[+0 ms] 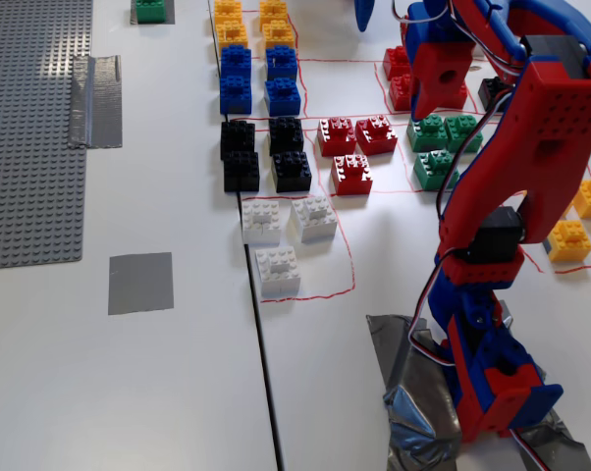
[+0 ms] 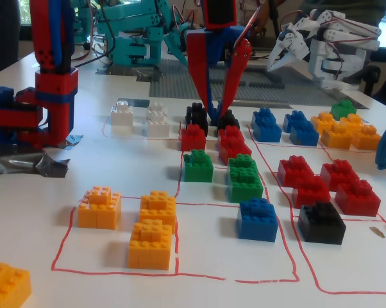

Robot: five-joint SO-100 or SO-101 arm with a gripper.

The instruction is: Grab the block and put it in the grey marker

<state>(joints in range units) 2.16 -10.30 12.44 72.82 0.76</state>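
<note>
Several bright-blue bricks lie on the table. One blue brick (image 2: 257, 218) sits alone near the orange bricks; in a fixed view from above, my arm hides it. Others form a group (image 1: 258, 80), also shown in the low fixed view (image 2: 283, 126). The grey marker (image 1: 140, 283), a flat matte square, is bare and lies left of the white bricks. My red-and-blue gripper (image 2: 216, 119) hangs point-down above the red and green bricks, its jaws a narrow gap apart and empty. From above, only its red jaw tip shows clearly on the gripper (image 1: 420, 112).
A grey baseplate (image 1: 30, 147) and a shiny duct-tape strip (image 1: 96, 100) lie at the left. A green brick (image 1: 150, 10) sits on a second grey square. Red-lined fields hold black, red, green, white and orange bricks. Teal (image 2: 135, 32) and white (image 2: 321, 45) arms stand behind.
</note>
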